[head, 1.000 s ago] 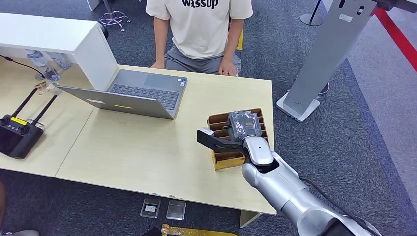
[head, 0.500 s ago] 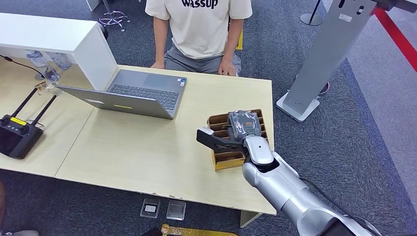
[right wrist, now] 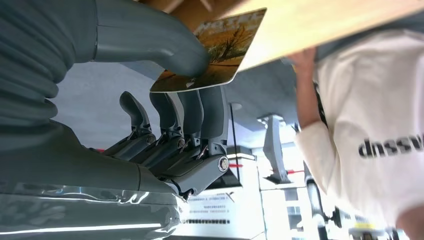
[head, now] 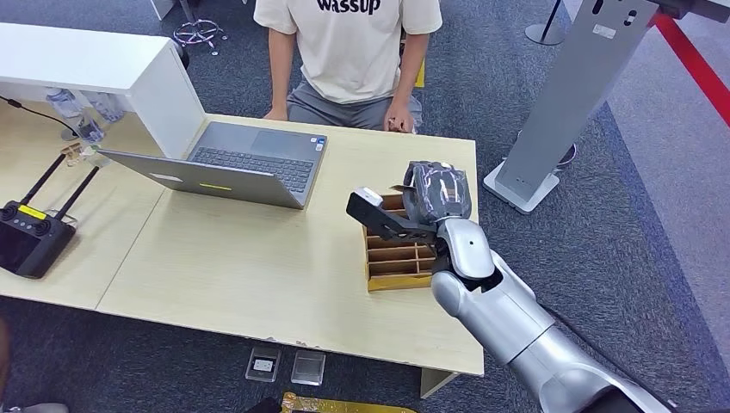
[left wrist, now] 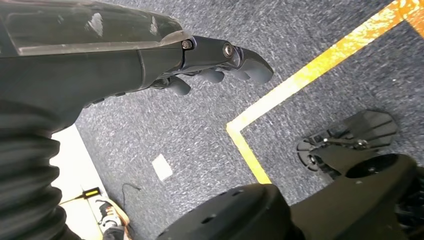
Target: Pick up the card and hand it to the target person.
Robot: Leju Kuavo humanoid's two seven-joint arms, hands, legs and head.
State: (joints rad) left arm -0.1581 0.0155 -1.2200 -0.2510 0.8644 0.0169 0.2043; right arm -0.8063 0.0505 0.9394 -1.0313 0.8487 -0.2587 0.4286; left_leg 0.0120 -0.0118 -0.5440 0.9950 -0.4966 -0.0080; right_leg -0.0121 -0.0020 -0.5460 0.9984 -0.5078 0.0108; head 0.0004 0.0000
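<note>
My right hand [head: 437, 194] hangs above the far end of the brown card box [head: 392, 280] on the table's right side. In the right wrist view a card [right wrist: 220, 50] with an orange and yellow picture is pinched between the thumb [right wrist: 150, 40] and the dark fingers [right wrist: 200, 115]. The person [head: 349, 43] in a white T-shirt sits across the table, one hand [head: 398, 120] at its far edge, a short way beyond my right hand. My left hand [left wrist: 215, 65] hangs over grey carpet and holds nothing.
An open laptop [head: 250, 159] sits mid-table, facing the person. A black remote controller [head: 30, 237] with two antennas lies at the left, behind it a white shelf unit [head: 95, 69]. A grey stand [head: 568, 95] rises off the table's right edge. Bare tabletop [head: 241, 267] lies between laptop and box.
My right hand has risen out of the card box and moved toward the person with the card, uncovering the box's compartments. The person has not moved.
</note>
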